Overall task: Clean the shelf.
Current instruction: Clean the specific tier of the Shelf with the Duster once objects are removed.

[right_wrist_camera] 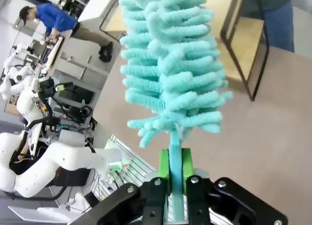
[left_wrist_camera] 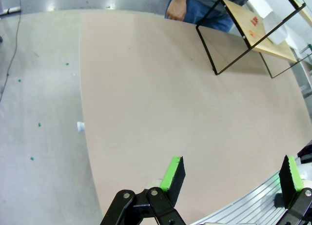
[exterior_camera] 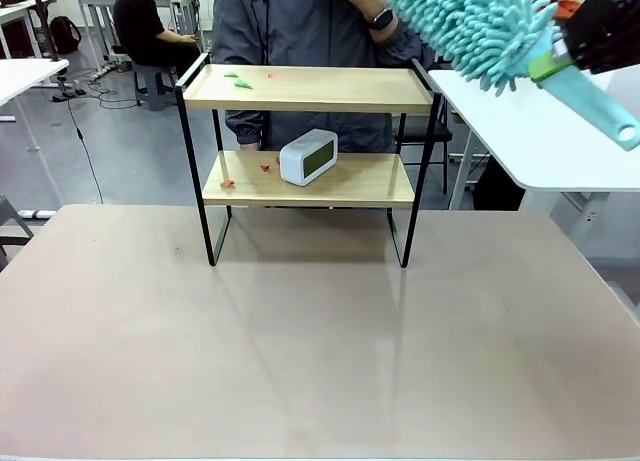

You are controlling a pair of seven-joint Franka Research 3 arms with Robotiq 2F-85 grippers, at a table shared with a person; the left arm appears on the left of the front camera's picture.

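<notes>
The shelf (exterior_camera: 308, 178) stands at the table's far side, with small green and red scraps (exterior_camera: 240, 80) on its top board. Its lower board carries red scraps (exterior_camera: 265, 167) and a white alarm clock (exterior_camera: 308, 157). High at the right, above and to the right of the top board, my right gripper (exterior_camera: 566, 47) is shut on the handle of a teal fluffy duster (exterior_camera: 470, 26). The right wrist view has that gripper (right_wrist_camera: 175, 172) clamped on the duster (right_wrist_camera: 170, 64), with the shelf (right_wrist_camera: 246, 44) beyond. Low over the table's near edge, my left gripper (left_wrist_camera: 231, 176) is open and holds nothing; the shelf (left_wrist_camera: 256, 32) lies far ahead.
A person (exterior_camera: 300, 21) stands right behind the shelf, one hand raised, the other hand (left_wrist_camera: 175, 8) hanging near the table's far edge. White tables (exterior_camera: 540, 131) flank the scene. The tan tabletop (exterior_camera: 300, 341) in front of the shelf is bare.
</notes>
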